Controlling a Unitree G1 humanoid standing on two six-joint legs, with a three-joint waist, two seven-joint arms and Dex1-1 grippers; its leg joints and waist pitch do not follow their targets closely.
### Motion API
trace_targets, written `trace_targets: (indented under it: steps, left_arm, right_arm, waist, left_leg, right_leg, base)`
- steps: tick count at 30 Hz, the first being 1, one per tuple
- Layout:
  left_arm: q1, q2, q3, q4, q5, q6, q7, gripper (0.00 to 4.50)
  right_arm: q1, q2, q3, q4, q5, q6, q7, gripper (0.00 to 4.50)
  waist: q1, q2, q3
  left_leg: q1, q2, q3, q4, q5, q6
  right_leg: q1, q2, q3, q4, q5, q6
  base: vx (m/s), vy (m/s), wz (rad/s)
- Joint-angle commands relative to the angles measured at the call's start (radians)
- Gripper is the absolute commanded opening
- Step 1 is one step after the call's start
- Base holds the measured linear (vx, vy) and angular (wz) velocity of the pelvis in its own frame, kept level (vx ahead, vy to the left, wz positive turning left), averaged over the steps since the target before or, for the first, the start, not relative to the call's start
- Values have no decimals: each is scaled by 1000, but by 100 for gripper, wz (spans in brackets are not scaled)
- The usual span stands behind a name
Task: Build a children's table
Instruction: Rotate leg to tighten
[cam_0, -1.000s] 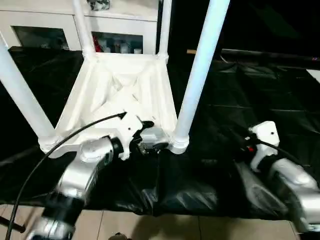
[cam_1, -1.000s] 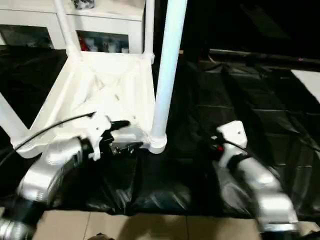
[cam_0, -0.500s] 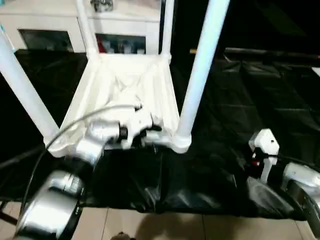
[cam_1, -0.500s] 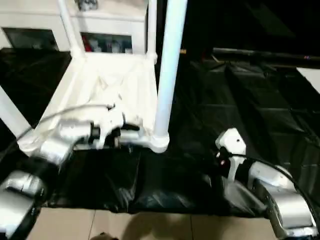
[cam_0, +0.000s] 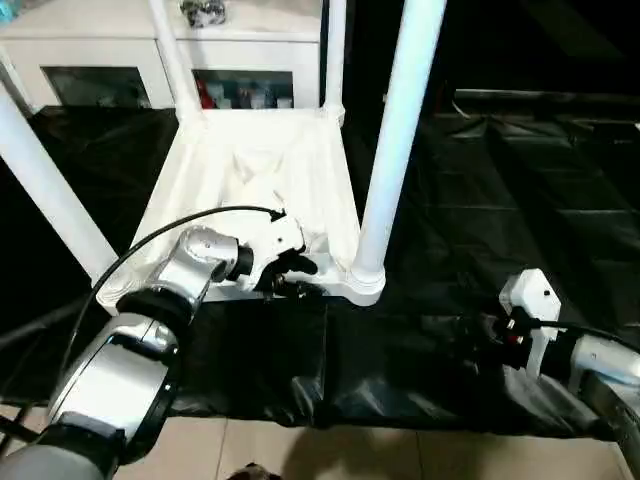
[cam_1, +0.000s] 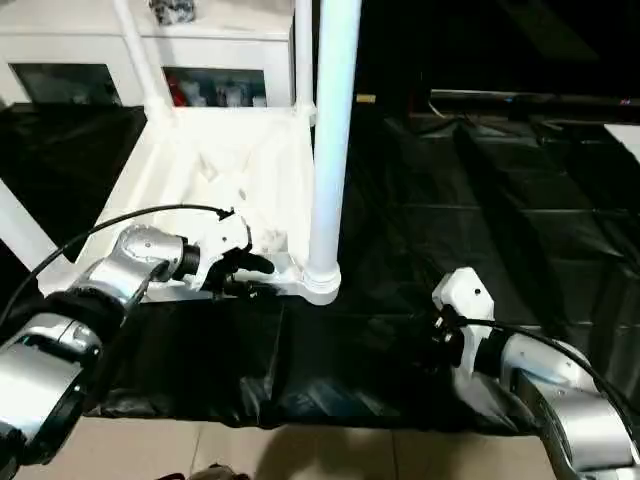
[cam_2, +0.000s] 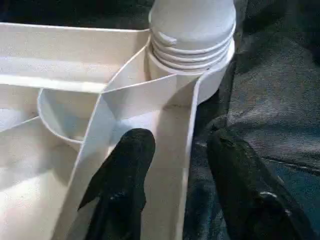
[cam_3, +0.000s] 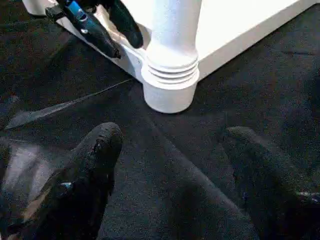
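The table (cam_0: 260, 180) lies upside down on the black sheet (cam_0: 480, 200), its ribbed underside facing up, in front of the white cabinet (cam_0: 120, 60). All four legs (cam_0: 400, 140) stand up out of the corner sockets, so the fitting looks done; what seems left is turning the thing over onto its feet, or checking that the legs sit tight.

The left gripper (cam_2: 172, 165) is at the near rim of the tabletop, just beside the near right leg's socket (cam_2: 192, 60). One black finger (cam_2: 127, 165) sits inside the rim wall, the other outside over the sheet, so the jaws straddle the edge at a middling width. Whether they are already pinching it, I cannot tell. The right gripper (cam_3: 170, 165) hangs low over the sheet, near that same socket but apart from it, fingers spread wide and holding nothing.

Compared with a second ago, the left gripper has moved forward onto the rim and its fingers have narrowed from nearly full spread. The right arm has dropped back toward the near edge of the sheet, its fingers about as wide as before. The table itself has not shifted.
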Motion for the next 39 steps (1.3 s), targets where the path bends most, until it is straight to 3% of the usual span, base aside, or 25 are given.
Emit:
trace_targets:
  steps: [1, 3, 6, 16, 17, 28, 30, 32, 34, 35, 36, 39]
  left_arm:
    - [-25, 1, 5, 21, 11, -6, -12, 181]
    - [-32, -2, 6, 41, 15, -13, -20, 170]
    - [-47, -6, 10, 82, 30, -27, -35, 150]
    - [-58, -9, 33, 125, 31, -36, -33, 83]
    - [-58, -9, 34, 129, 34, -37, -37, 70]
    - [-26, -16, 52, 123, 30, -45, -53, 3]
    - [-1, -19, 50, 112, 33, -51, -55, 0]
    - [35, -23, 43, 88, 40, -59, -57, 0]
    - [66, -27, 43, 59, 37, -61, -51, 0]
    - [85, -29, 40, 37, 39, -65, -36, 0]
    - [90, -30, 39, 31, 39, -66, -32, 0]
    - [141, -32, 42, -51, 23, -51, -32, 0]
  right_arm:
    - [4, -7, -10, -23, 1, -2, 2, 364]
    - [7, -9, -9, -23, 0, -4, 1, 364]
    - [6, -10, -8, -25, 1, 0, 0, 364]
    - [-17, -14, 9, -14, -5, 1, 13, 364]
    - [-22, -14, 11, -11, -6, 2, 15, 336]
    - [-69, 17, 48, 11, -27, -15, 8, 253]
    - [-91, 40, 59, 27, -33, -20, -5, 295]
    - [-115, 69, 73, 40, -23, -6, -11, 298]
    - [-133, 84, 91, 53, -21, -2, -4, 327]
    - [-143, 91, 102, 65, -29, -9, -1, 342]
    - [-146, 92, 105, 69, -31, -11, -1, 346]
    - [-187, 112, 125, 134, -84, -52, -23, 364]
  waist:
    - [4, -6, -59]
    - [3, -3, -59]
    - [3, -7, -58]
    - [2, -8, -59]
    - [3, -7, -58]
    - [2, -11, -59]
    - [-5, -12, -59]
    - [-3, -14, -59]
    - [-5, -30, -58]
    - [-3, -20, -57]
    - [-2, -18, -56]
    - [0, -24, -56]
  left_leg:
    - [19, 56, -21, -74, -233, 46]
    - [20, 56, -21, -76, -247, 42]
    - [21, 56, -21, -77, -254, 39]
    - [19, 57, -21, -76, -233, 51]
    - [19, 57, -21, -76, -234, 52]
    - [17, 59, -21, -77, -224, 56]
    - [16, 59, -21, -79, -226, 55]
    - [20, 59, -19, -77, -227, 59]
    - [15, 59, -18, -78, -219, 67]
    - [17, 60, -19, -79, -217, 67]
    - [18, 64, -19, -80, -221, 64]
    - [18, 64, -18, -83, -234, 55]
  right_leg:
    - [50, -69, 26, -76, -162, -269]
    - [48, -68, 26, -78, -185, -266]
    - [47, -68, 26, -81, -202, -258]
    - [47, -70, 26, -77, -166, -271]
    - [47, -71, 26, -78, -171, -270]
    - [48, -72, 26, -75, -146, -276]
    - [48, -73, 25, -75, -151, -279]
    - [45, -73, 26, -76, -158, -280]
    - [46, -73, 25, -76, -166, -279]
    - [43, -75, 25, -76, -183, -278]
    - [42, -74, 26, -75, -186, -276]
    - [40, -74, 26, -76, -195, -268]
  base:
    - [0, 0, 0]
    - [0, 0, 0]
    - [0, 0, 0]
    - [0, 0, 0]
    - [0, 0, 0]
    - [0, 0, 0]
    - [0, 0, 0]
    - [0, 0, 0]
    - [0, 0, 0]
    - [0, 0, 0]
    - [0, 0, 0]
    - [0, 0, 0]
